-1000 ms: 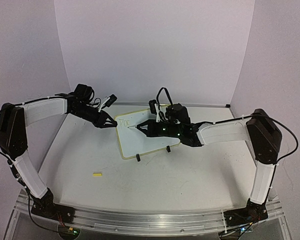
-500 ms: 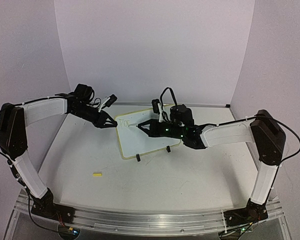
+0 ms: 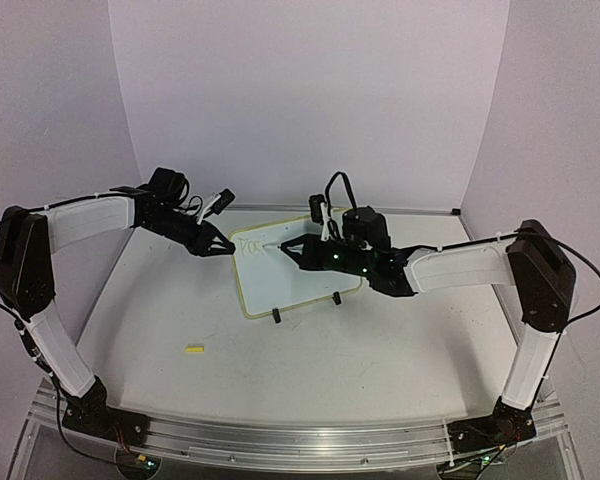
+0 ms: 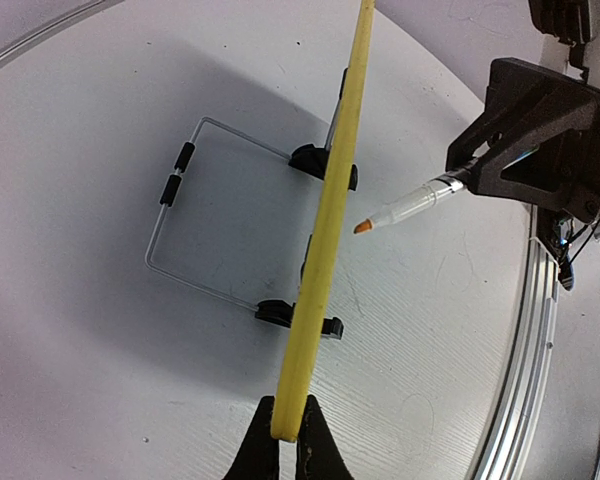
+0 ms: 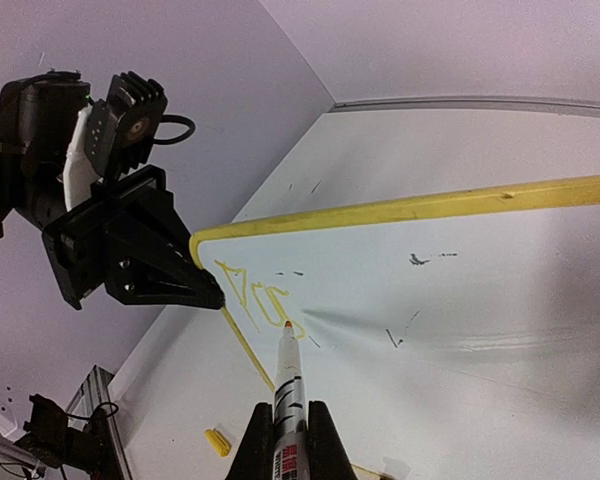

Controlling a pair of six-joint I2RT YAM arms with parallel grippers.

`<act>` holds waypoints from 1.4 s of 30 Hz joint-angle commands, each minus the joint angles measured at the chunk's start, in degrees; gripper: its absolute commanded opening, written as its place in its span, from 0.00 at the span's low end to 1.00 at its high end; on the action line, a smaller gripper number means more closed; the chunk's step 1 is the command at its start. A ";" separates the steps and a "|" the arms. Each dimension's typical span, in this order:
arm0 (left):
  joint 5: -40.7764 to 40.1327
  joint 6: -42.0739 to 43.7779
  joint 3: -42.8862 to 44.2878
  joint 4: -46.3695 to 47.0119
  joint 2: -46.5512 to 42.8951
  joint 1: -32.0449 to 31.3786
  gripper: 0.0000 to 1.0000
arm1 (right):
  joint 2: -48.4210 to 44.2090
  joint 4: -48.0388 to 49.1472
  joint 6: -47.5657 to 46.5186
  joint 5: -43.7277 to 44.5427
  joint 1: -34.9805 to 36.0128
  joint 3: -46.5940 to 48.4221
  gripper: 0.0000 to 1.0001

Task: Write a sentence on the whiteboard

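Over white table, left hand pinches whiteboard edge; right hand, reaching leftward, pinches marker.

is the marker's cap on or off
Off: the marker in the right claw shows a bare orange tip, pointed at the whiteboard face.

— How does the whiteboard sit?
— Mid-bench, propped on two black feet, yellow-rimmed, white face tilted back.
— The sentence?
— Just a few faint strokes at its top left corner.
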 commanded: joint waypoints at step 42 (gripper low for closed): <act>-3.22 1.88 0.91 -2.68 0.42 -1.70 0.00 | 2.78 -1.76 -0.63 3.01 -0.55 2.01 0.00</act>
